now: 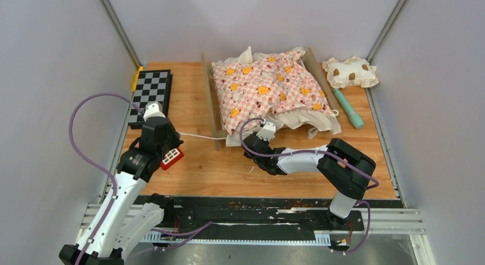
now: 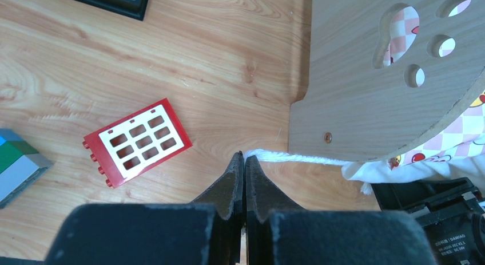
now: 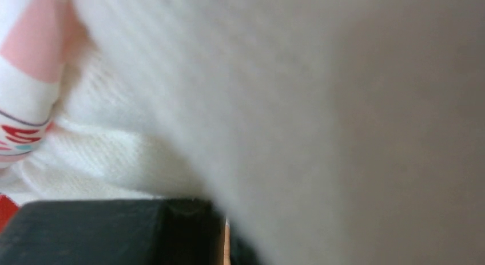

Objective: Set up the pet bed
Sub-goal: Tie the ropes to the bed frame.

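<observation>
Small white print on the black housing (image 2: pixel 443 233), low and to the right of my left gripper (image 2: pixel 245 159), is the only lettering on view, seemingly reading "DAMIAO", with the characters around it too small to read.

Remote check of the cell, top view. Plain pale grey back wall (image 1: pixel 251 19) at 12 o'clock, with matching side walls at 9 o'clock (image 1: pixel 51 64) and 3 o'clock (image 1: pixel 443 87). I see slim aluminium corner posts (image 1: pixel 117 27) where the panels meet. The work surface is a light wood-grain tabletop (image 1: pixel 217 170). At 6 o'clock a black mounting strip (image 1: pixel 257 210) lies along its near edge, on ribbed aluminium rails (image 1: pixel 400 222). A dull grey metal sheet (image 1: pixel 274 254) lies below that. The light is even and diffuse, and the shadows are soft. I see no window in any view.
</observation>
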Robot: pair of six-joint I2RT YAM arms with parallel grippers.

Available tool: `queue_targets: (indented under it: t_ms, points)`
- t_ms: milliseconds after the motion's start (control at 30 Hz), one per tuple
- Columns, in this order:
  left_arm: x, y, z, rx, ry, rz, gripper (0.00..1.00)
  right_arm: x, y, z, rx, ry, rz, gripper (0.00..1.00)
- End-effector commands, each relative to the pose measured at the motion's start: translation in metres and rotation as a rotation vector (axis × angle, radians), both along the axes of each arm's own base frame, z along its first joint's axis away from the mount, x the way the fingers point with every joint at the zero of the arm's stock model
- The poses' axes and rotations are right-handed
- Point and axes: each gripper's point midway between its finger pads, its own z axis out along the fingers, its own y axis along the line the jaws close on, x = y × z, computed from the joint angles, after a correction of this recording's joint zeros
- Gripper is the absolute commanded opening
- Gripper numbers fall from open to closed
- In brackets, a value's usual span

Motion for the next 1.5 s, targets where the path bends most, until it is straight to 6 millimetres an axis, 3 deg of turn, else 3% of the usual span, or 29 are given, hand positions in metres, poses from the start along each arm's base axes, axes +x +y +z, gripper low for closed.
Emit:
queue_targets:
  t_ms: [0,267,367,500,633,767,867,933,1133,1200,1300,1400,1467]
  points:
    - [0.001,0.076,0.063,0.144,-0.196,0.352,0.0,-0.02,-0.097,-0.058,-0.405,0.103,-0.127,0.0]
    - [-0.004,0.09,0.068,0.178,-0.197,0.408,0.0,-0.019,-0.099,-0.064,-0.429,0.111,-0.136,0.0]
    - [-0.004,0.086,0.068,0.177,-0.194,0.381,0.0,-0.02,-0.097,-0.065,-0.432,0.108,-0.127,0.0]
    - [-0.001,0.06,0.049,0.102,-0.184,0.243,0.0,-0.024,-0.075,-0.057,-0.449,0.044,-0.015,0.0]
    - [-0.007,0.035,0.021,0.024,-0.153,0.112,0.0,-0.043,-0.042,-0.051,-0.454,-0.01,0.122,0.0]
    - [-0.018,0.004,-0.005,-0.06,-0.104,-0.048,0.0,-0.061,-0.022,-0.056,-0.441,0.01,0.237,0.01]
    - [-0.028,-0.024,-0.021,-0.148,-0.066,-0.182,0.0,-0.072,-0.013,-0.053,-0.432,0.005,0.297,0.22]
    - [-0.037,-0.043,-0.03,-0.221,-0.037,-0.266,0.0,-0.078,-0.005,-0.047,-0.422,-0.004,0.347,0.29]
    - [-0.061,-0.077,-0.048,-0.354,0.009,-0.443,0.0,-0.101,0.037,-0.02,-0.276,-0.051,0.599,0.36]
    - [-0.067,-0.085,-0.045,-0.368,0.011,-0.497,0.01,-0.107,0.037,-0.009,-0.248,-0.069,0.626,0.4]
    - [-0.072,-0.089,-0.04,-0.36,0.016,-0.524,0.12,-0.108,0.024,0.015,-0.22,-0.108,0.592,0.49]
    - [-0.074,-0.088,-0.035,-0.359,0.013,-0.521,0.41,-0.104,0.008,0.046,-0.224,-0.155,0.558,0.58]
    - [-0.074,-0.086,-0.033,-0.352,0.014,-0.509,0.54,-0.103,-0.01,0.061,-0.285,-0.158,0.542,0.62]
